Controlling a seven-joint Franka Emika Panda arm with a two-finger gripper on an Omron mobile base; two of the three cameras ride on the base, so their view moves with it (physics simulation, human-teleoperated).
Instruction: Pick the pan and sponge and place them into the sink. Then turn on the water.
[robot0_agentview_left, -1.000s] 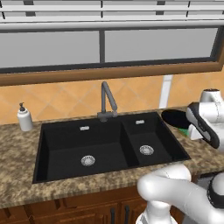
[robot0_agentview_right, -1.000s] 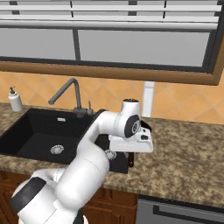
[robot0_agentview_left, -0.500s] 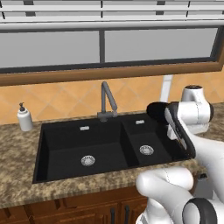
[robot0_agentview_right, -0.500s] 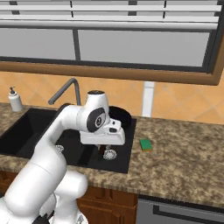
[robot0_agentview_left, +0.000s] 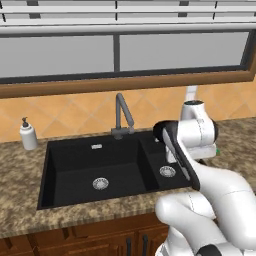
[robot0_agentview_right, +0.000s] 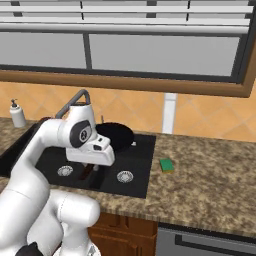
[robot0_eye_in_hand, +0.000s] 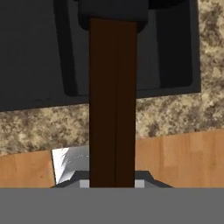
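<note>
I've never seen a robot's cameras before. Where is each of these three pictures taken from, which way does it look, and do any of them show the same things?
Left base view: behind the arm to its left, looking forward and down at the sink and faucet; the white arm rises lower right, carrying the pan.
Right base view: behind to its right, same sink; the arm rises lower left; the sponge lies on the counter.
Hand view: on the hand, looking along the tool at the pan's brown handle it grips.
Both base views share sink, faucet, pan and soap dispenser.
</note>
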